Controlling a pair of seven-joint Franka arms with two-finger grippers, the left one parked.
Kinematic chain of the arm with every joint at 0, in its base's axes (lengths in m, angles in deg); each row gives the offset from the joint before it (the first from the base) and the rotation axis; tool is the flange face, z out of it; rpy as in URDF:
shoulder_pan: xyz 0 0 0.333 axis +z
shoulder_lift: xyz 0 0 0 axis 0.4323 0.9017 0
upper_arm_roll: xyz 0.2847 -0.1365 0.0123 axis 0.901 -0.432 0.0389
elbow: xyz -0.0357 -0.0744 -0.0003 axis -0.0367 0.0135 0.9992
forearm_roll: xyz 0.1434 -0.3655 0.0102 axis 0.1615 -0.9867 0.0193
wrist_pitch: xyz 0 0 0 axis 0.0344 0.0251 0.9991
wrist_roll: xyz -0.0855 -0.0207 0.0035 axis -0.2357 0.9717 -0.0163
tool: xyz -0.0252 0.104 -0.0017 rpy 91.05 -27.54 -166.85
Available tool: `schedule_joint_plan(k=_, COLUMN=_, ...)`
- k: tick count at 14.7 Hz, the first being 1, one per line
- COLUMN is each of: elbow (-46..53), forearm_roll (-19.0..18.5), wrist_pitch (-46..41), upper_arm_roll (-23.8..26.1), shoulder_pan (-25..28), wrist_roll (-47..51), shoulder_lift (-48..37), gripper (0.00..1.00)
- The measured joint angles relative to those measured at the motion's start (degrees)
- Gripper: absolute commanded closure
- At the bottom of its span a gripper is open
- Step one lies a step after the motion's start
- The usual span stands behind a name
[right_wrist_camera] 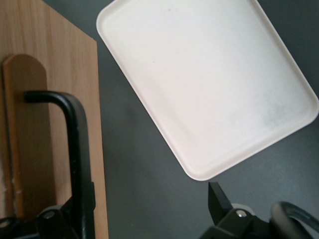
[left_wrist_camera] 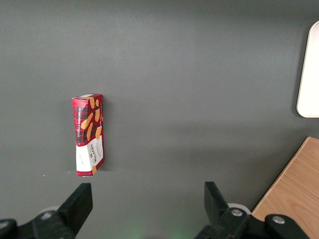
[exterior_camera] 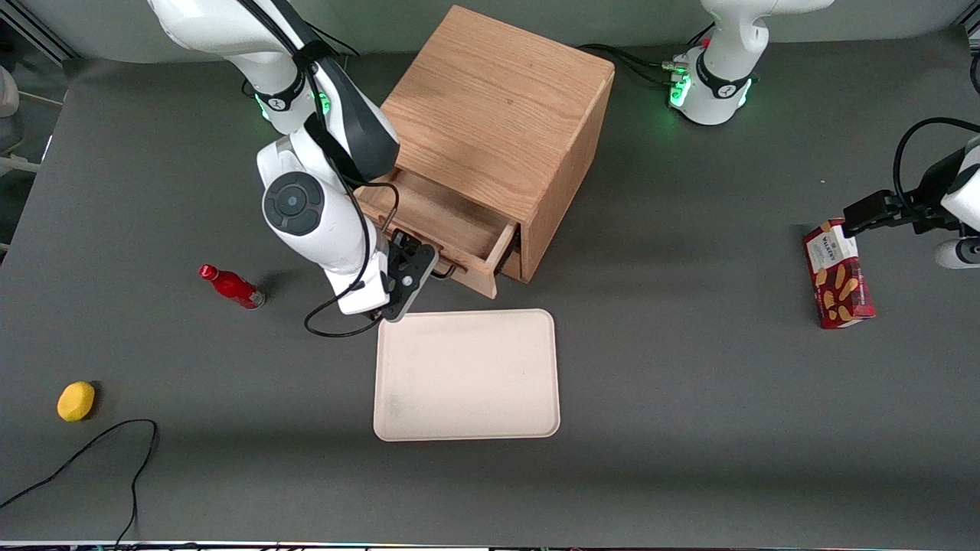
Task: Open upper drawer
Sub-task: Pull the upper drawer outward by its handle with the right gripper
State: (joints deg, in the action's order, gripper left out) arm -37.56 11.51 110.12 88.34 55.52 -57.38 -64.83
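Already partly open: upper drawer (exterior_camera: 448,229), slid out of the cabinet (exterior_camera: 498,130) toward the tray (exterior_camera: 467,375).
Hand (exterior_camera: 430,269) at the drawer front, fingers spread astride the handle (right_wrist_camera: 75,149), not clamped; placed there for pulling.

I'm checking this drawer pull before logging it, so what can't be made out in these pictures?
- Lower oak drawer: front view, hidden under the pulled-out upper oak drawer.
- Thin black bar handle: mostly covered by the right arm's gripper in the front view; cut off at the frame edge in the right wrist view.
- Drawer's contents: front view, arm covers part of the inside.
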Motion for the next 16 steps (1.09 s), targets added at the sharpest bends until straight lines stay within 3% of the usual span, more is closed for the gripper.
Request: schedule_joint_plan(k=16, elbow=5.40, forearm_roll=-0.61, wrist_pitch=-3.74, upper_arm_roll=-0.32, shoulder_pan=-1.51, wrist_roll=0.11, shoulder_lift=2.89, gripper=0.00)
